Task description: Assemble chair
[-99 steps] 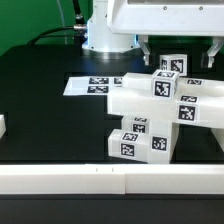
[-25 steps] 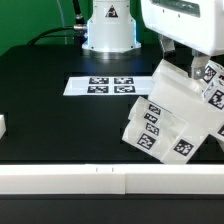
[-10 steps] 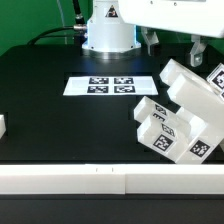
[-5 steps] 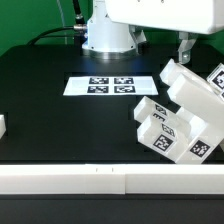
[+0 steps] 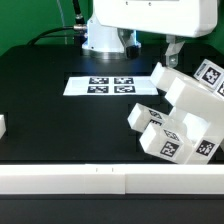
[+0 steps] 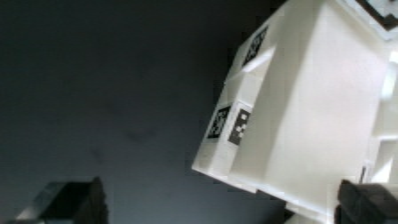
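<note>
The chair (image 5: 181,115) is a blocky white assembly with black-and-white tags, lying tilted on the black table at the exterior view's right. My gripper (image 5: 151,46) hangs just above and behind its upper corner, open, with one dark finger (image 5: 173,50) close to that corner. In the wrist view the chair (image 6: 306,95) fills one side as a white tagged block, and its lower corner reaches in between the fingers, close to one fingertip (image 6: 370,200). My gripper (image 6: 221,203) holds nothing. Whether the finger touches the chair I cannot tell.
The marker board (image 5: 103,86) lies flat in the middle of the table. A small white piece (image 5: 2,126) shows at the exterior view's left edge. A white rail (image 5: 100,180) runs along the front. The robot base (image 5: 106,36) stands behind.
The gripper has moved toward the exterior view's left, staying open. The chair has shifted the other way and tipped a lot.
</note>
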